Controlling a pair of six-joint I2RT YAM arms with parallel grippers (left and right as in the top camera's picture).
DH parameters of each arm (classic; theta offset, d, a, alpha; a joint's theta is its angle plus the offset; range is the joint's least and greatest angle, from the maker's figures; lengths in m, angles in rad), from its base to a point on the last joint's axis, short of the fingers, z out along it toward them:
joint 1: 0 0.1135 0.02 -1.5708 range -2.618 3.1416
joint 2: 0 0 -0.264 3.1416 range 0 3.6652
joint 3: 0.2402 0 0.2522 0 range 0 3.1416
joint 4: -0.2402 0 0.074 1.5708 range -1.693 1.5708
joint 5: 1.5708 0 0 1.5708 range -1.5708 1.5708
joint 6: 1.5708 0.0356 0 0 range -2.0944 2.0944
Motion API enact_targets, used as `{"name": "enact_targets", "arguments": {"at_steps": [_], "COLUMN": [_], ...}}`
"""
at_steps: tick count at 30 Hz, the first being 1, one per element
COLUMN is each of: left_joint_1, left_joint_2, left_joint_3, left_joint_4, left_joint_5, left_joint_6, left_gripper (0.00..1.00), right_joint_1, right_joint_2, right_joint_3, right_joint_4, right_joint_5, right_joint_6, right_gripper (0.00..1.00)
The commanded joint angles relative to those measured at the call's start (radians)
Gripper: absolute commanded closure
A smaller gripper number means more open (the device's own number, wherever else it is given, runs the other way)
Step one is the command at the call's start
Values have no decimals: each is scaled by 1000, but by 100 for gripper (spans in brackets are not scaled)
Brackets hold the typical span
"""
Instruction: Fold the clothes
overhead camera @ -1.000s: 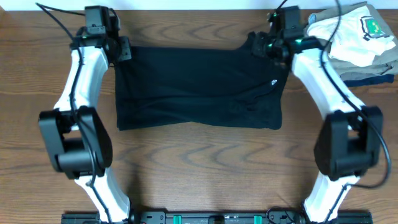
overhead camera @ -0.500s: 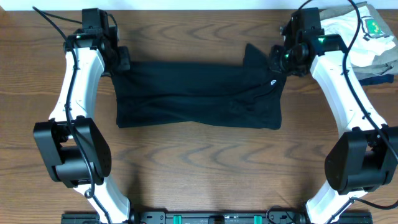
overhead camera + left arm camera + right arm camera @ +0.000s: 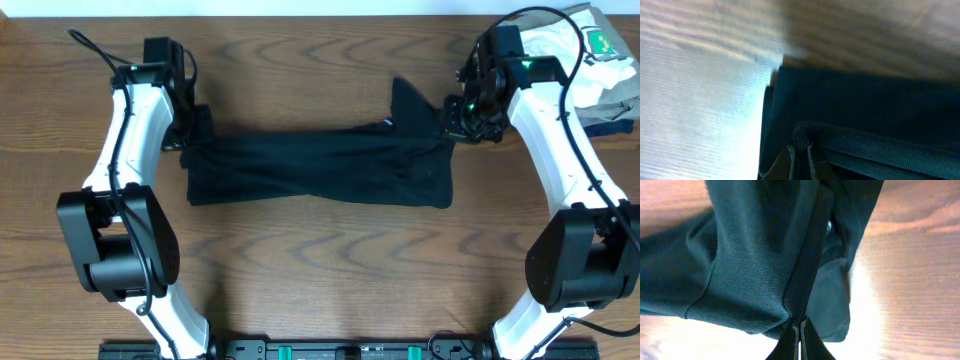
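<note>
The black polo shirt (image 3: 320,170) lies in the middle of the brown wooden table (image 3: 320,270), between the 2 robot arms. It looks like a long dark band that runs from left to right. The cloth is bunched and wrinkled along the top edge. A pointed flap of black cloth sticks up near the right end.

The left gripper (image 3: 192,135) is at the top left corner of the shirt. Its 2 fingers are pressed together and pinch the cloth there. In the left wrist view, a thick rolled hem of the shirt sits right at the fingertips, and the rest of the shirt spreads out flat past it on the table.

The right gripper (image 3: 452,112) is at the top right corner of the shirt. Its 2 fingers are pressed together too, and they pinch a fold of the black cloth. In the right wrist view, the cloth is gathered in folds from the tips out over the wood.

A white garment with a green crest (image 3: 592,45) sits in the far right corner of the table, well apart from the shirt. A dark blue folded garment (image 3: 612,126) lies just beside it.
</note>
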Motion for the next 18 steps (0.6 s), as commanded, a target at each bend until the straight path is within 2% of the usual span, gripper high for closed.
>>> {"name": "enact_targets", "arguments": {"at_steps": [1, 4, 5, 6, 9, 15, 18], "left_joint_1": [7, 7, 7, 7, 7, 7, 7], "left_joint_2": [-9, -9, -9, -9, -9, -9, -9], "left_joint_3": [-50, -74, -78, -79, -79, -79, -79], "left_joint_4": [-5, -5, -6, -6, -3, 16, 24], "left_joint_5": [-59, -59, -59, -59, -59, -59, -58], "left_joint_6": [-22, -23, -23, -23, -23, -28, -48], "left_gripper": [93, 79, 73, 68, 62, 57, 54], "right_joint_1": [-24, -24, -24, -24, -25, -22, -9], "right_joint_2": [-26, -26, -26, -26, -27, -27, -26], "right_joint_3": [-43, -78, -87, -92, -92, -38, -35], "right_joint_4": [-10, -16, -16, -16, -10, 127, 229], "right_joint_5": [53, 53, 53, 53, 53, -24, -27], "right_joint_6": [-24, -24, -24, -24, -24, -50, 0], "right_gripper": [93, 69, 67, 66, 66, 67, 67]}}
